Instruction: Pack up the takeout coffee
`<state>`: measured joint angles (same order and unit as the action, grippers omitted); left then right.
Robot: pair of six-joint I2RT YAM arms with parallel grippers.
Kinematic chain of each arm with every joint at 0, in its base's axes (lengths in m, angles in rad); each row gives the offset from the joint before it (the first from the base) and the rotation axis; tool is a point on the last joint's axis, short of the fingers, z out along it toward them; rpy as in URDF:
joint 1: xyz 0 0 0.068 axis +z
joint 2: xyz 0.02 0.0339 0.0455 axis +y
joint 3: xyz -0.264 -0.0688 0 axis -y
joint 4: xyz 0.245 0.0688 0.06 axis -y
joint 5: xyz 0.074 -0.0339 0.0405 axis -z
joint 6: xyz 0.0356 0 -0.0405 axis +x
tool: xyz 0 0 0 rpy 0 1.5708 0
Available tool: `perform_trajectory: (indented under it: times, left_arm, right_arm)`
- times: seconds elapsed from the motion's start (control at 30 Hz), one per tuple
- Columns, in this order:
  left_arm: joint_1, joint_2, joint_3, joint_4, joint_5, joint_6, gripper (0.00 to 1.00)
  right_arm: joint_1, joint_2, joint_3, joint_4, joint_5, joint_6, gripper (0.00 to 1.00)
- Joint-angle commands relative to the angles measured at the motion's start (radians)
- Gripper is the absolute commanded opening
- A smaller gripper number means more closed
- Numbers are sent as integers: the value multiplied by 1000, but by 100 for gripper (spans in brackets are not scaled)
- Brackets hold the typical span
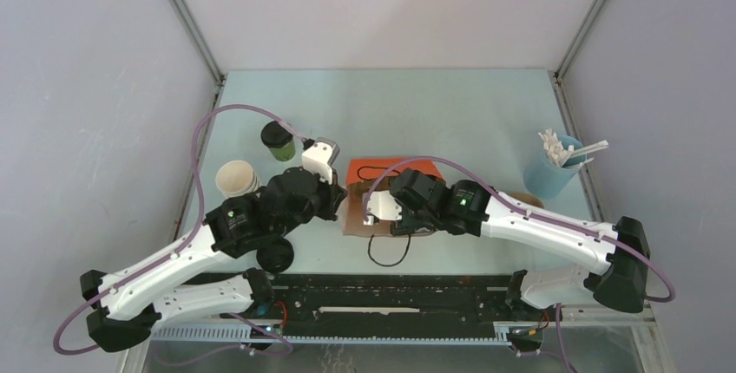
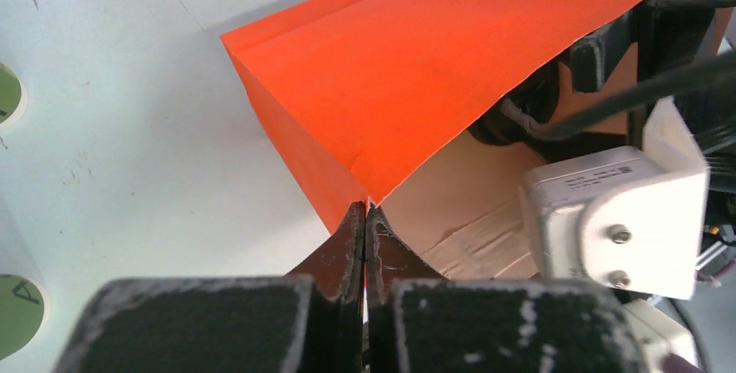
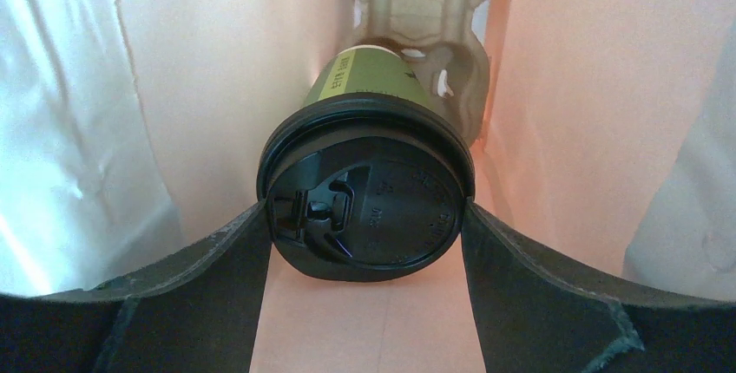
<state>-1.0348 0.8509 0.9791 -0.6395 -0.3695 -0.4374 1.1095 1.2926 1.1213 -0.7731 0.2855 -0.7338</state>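
Tool on right (image 3: 366, 211), wide, against takeout coffee (image 3: 371, 184)

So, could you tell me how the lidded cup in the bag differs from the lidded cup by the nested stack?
The bagged cup sits inside the orange bag; the table cup stands outside it. The right gripper clasps the bagged cup's lid; no gripper holds the table cup. Both are olive-green with black lids.
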Motion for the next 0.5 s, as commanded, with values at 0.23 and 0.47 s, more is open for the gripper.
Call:
perform_trajectory:
  times: [0.23, 0.47]
  left_arm:
    - [-4, 58, 141, -62, 37, -1, 0]
    - [-4, 61, 133, -51, 38, -2, 0]
  right_arm:
    - [-28, 48, 46, 41, 133, -139, 52]
    - [-99, 54, 41, 146, 72, -189, 51]
